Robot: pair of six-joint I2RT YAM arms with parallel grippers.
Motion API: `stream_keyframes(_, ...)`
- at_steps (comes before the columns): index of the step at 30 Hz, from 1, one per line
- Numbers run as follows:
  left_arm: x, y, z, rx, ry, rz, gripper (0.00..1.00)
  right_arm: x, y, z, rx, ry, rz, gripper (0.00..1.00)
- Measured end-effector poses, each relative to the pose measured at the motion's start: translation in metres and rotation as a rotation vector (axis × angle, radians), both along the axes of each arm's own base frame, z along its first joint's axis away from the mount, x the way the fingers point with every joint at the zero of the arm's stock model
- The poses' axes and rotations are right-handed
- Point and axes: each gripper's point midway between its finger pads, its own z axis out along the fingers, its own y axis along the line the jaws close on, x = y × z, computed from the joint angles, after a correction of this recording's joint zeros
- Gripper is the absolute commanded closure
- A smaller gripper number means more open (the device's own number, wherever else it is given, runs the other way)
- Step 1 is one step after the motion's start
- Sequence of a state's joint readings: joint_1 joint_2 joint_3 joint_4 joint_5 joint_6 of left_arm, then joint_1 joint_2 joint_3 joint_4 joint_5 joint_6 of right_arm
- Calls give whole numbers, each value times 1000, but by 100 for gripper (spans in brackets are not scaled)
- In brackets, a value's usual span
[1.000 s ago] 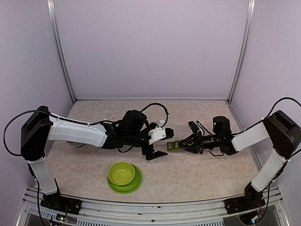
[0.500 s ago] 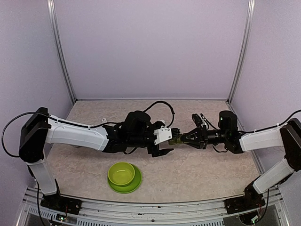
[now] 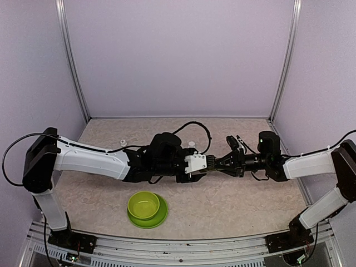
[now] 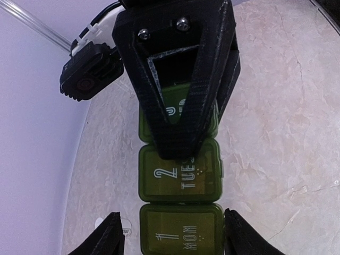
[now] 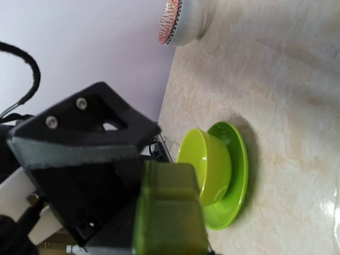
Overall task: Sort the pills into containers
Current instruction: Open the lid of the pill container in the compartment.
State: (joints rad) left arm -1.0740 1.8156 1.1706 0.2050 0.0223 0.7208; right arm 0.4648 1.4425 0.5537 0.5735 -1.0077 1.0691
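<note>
The containers are a dark green three-compartment pill box, held in the air with its lids shut. My right gripper is shut on the far compartment; its black fingers cover that lid. My left gripper stands open around the "1 MON" end. One finger is close against the box, and a narrow gap shows at the other. The top view shows both grippers meeting nose to nose, with the box mostly hidden. In the right wrist view the box fills the foreground. I cannot make out any pills.
A lime-green bowl sits on its plate near the front edge, left of centre. Two small white round objects lie behind the left arm. A white dish with a red-speckled inside shows in the right wrist view.
My left gripper has moved right onto the box's free end and its jaws have narrowed. The right arm rose a little with the box, then held still.
</note>
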Motion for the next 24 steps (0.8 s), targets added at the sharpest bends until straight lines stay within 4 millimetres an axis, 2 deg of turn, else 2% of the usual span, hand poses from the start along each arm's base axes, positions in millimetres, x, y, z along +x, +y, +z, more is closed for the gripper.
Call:
stream_keyframes(5, 2, -1, -1, 15, -12, 3, 40, 0, 0, 0, 1, 6, 0, 87)
stream_keyframes(9, 2, -1, -1, 20, -18, 2, 51, 0, 0, 0, 1, 10, 0, 87)
stream_keyframes(24, -1, -4, -5, 46, -20, -5, 68, 0, 1, 1, 4, 21, -3, 87)
